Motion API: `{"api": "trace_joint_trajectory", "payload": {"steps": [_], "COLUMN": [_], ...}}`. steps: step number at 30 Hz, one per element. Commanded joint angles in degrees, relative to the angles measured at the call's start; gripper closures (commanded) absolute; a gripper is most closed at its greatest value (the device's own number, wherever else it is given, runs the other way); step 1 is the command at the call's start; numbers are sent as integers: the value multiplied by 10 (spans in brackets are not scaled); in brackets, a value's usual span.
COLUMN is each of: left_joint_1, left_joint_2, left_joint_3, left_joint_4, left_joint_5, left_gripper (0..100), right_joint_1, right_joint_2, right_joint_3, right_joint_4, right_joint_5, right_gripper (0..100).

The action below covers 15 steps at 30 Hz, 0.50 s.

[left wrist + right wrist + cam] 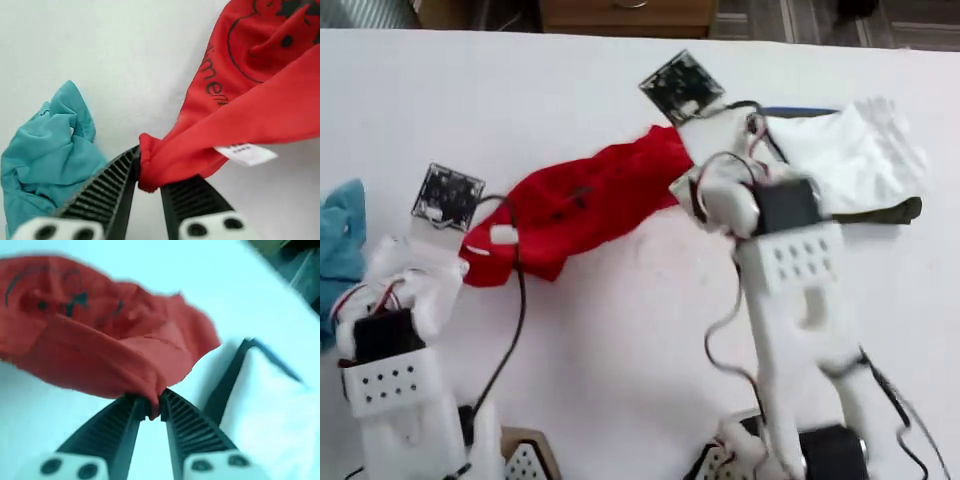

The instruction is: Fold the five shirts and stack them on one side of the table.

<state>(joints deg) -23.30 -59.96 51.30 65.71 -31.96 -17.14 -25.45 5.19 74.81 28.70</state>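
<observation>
Your two arms hold one red shirt (590,200) between them over the white table (620,350). In the high view the cloth is drawn out in a long, crumpled band from lower left toward upper right.

Your left gripper (149,172) pinches one bunched end. Its ribbed black fingers (107,182) are set narrow on a knot of red fabric, and a white label (246,154) hangs from the shirt just beside them. Your right gripper (154,407) clamps the opposite end, its fingers drawn nearly together with a fold of red cloth caught between the tips. Dark print shows on the shirt's face. You cannot tell whether the middle of the shirt touches the table.

A teal shirt (340,245) lies crumpled at the table's left edge, near your left arm and apart from the red one. On the right side of the table a white shirt (850,155) lies folded on top of a dark green garment (895,211), and a blue edge (800,110) shows at the back of the pile. This stack sits just beyond your right arm's wrist, close to the held end of the red shirt.
</observation>
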Motion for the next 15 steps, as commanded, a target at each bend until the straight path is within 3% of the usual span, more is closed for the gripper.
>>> {"api": "trace_joint_trajectory", "payload": {"steps": [1,15], "left_joint_1": [8,9], "left_joint_2": [-7,-8], "left_joint_3": [-81,-388], "left_joint_4": [38,198], "left_joint_5": [7,40], "left_gripper": [972,972], "right_joint_1": [7,7], "right_joint_2": [-91,-346], "right_joint_3": [13,20], "right_joint_4": [-54,-98], "right_joint_5": [4,4], "right_gripper": [979,979]}}
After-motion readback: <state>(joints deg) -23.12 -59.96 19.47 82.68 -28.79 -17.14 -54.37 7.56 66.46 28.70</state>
